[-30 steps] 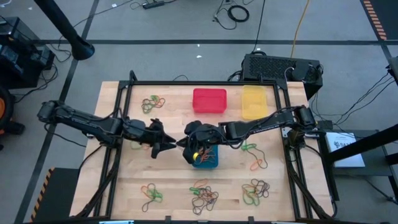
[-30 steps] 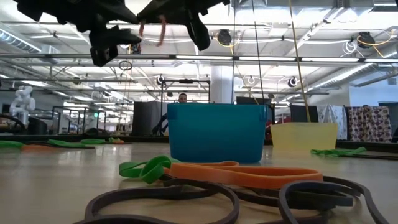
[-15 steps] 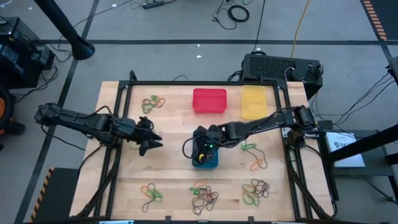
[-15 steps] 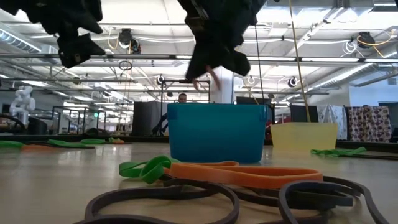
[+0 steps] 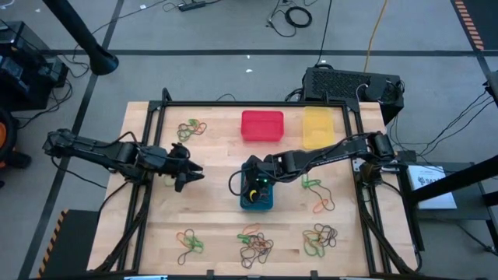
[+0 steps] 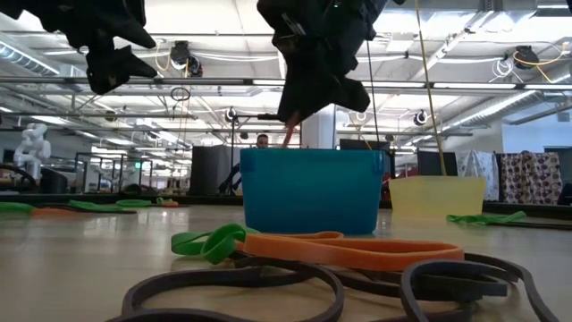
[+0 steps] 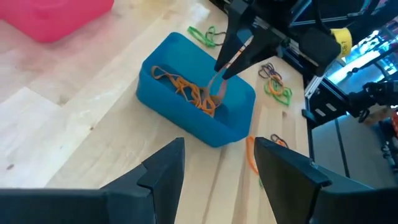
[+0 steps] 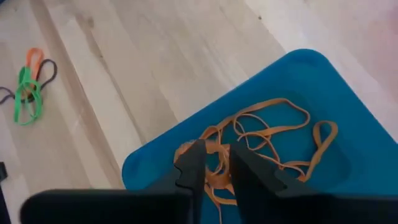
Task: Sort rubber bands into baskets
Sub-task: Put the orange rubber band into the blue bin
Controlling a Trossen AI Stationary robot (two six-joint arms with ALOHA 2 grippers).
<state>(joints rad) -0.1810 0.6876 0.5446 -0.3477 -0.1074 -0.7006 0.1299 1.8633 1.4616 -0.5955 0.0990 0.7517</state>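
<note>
The right gripper point(image 8: 212, 163), lowered into the blue basket point(image 5: 257, 199), has just parted its fingers slightly, dropping an orange band point(image 7: 219, 79) onto the orange pile, while the left gripper point(image 5: 187, 169), beside the basket, has backed off half open and empty.

A light wooden table point(image 5: 218, 155) carries three small tubs: a red basket point(image 5: 261, 126) and a yellow basket point(image 5: 317, 127) near the far edge, and a blue basket point(image 5: 257, 196) near the middle. Loose clusters of rubber bands point(image 5: 191, 128) lie directly on the wood, most along the near edge point(image 5: 255, 245).
</note>
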